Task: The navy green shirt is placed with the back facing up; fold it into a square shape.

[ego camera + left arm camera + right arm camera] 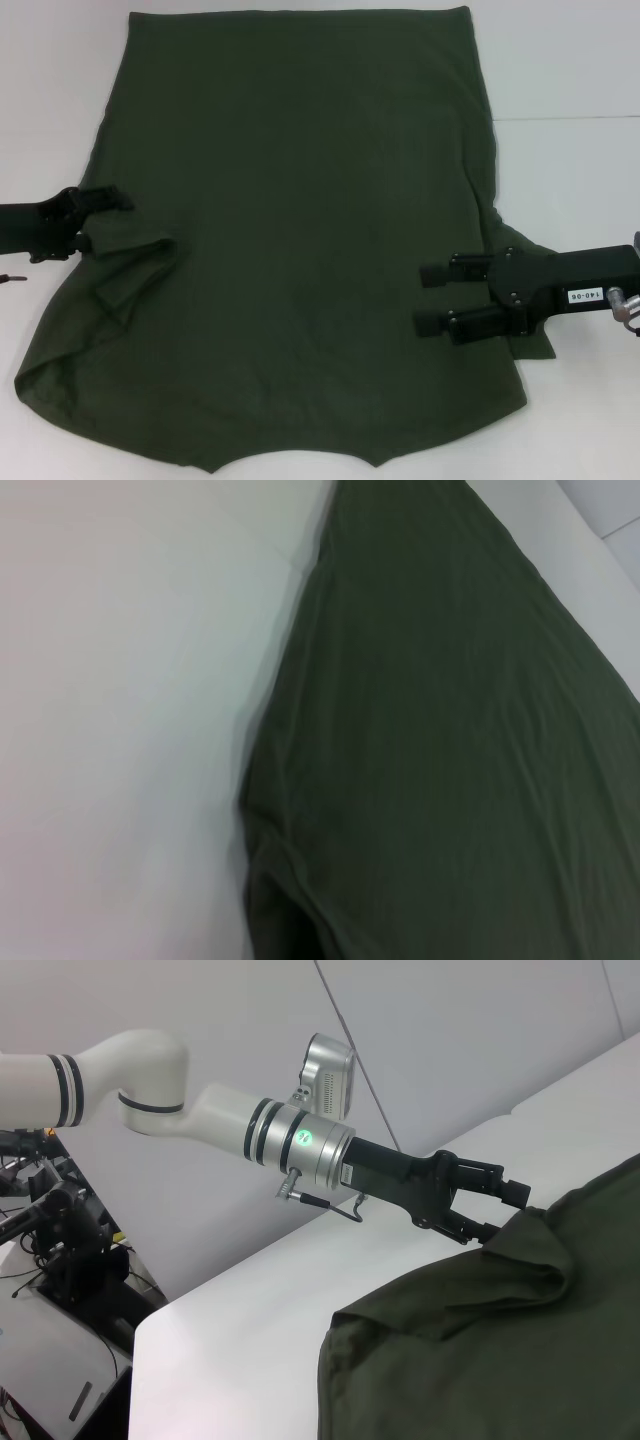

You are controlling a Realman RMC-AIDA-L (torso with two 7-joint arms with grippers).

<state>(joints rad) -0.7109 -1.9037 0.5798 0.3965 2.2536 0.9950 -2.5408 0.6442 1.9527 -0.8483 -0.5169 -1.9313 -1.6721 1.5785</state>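
Large dark olive-green short-sleeved shirt of plain soft fabric (300,230): spread across the middle of the white table (570,60), reaching toward its far edge, cloth bunched near the left edge. Left black end effector (112,207): fingers apart at the shirt's bunched left edge, touching the cloth. Right black end effector (432,297): fingers apart, over the shirt's right side toward the table's right edge.

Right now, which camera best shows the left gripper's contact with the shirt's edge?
The right wrist view: the left gripper shows side-on at the olive green shirt edge, fabric bunched there. The head view shows it from above, less clearly. The left wrist view shows only cloth and table.
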